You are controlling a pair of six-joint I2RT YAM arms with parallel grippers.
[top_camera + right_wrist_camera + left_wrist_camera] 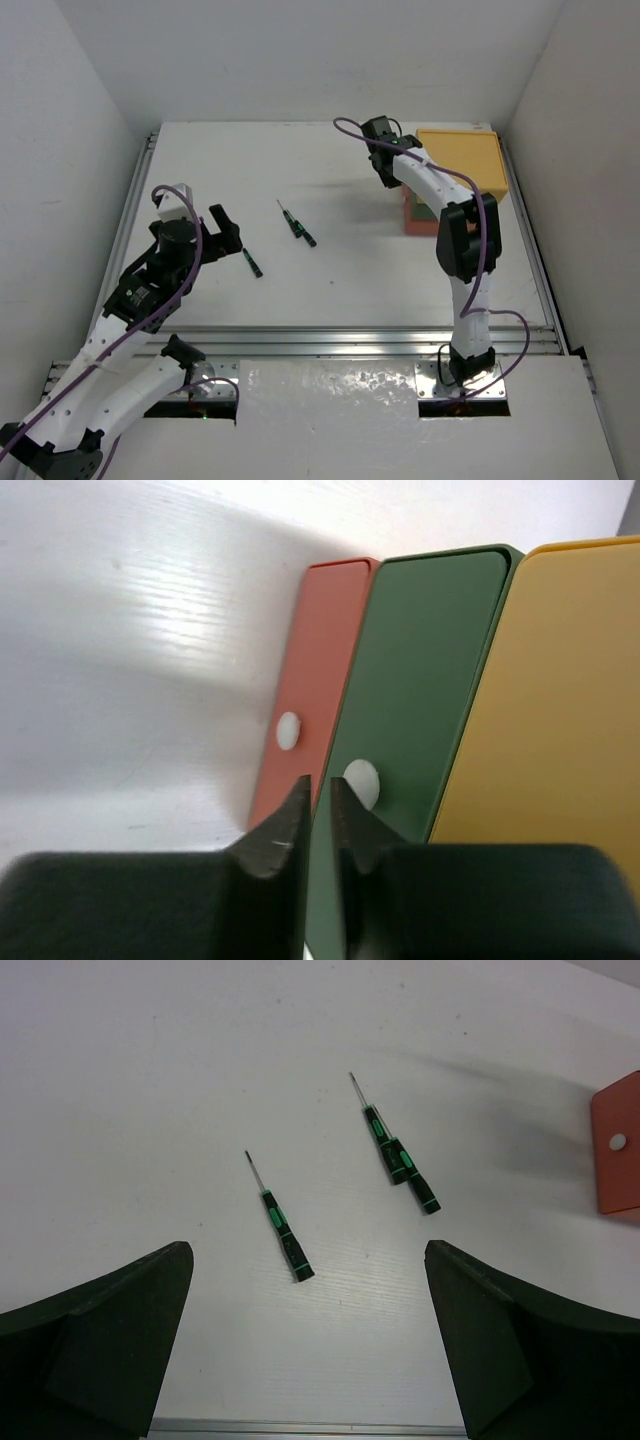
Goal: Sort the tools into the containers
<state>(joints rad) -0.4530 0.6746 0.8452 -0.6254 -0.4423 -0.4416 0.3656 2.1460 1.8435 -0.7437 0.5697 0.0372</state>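
Note:
Three thin screwdrivers with black-and-green handles lie on the white table. One (281, 1222) lies alone, also in the top view (251, 262). Two more (400, 1155) lie overlapping end to end, also in the top view (297, 224). My left gripper (306, 1280) is open and empty, held still high above the table. My right gripper (318, 792) is shut with a hairline gap and holds nothing. It sits in front of the stacked drawers, beside the green drawer's (420, 680) white knob (361, 780). The wrenches and the utility knife are out of view.
The stack stands at the back right: yellow box (462, 160) on top, green in the middle, red-orange drawer (320, 670) at the bottom with its own white knob (288, 730). White walls close in the table on three sides. A metal rail (350, 340) runs along the near edge.

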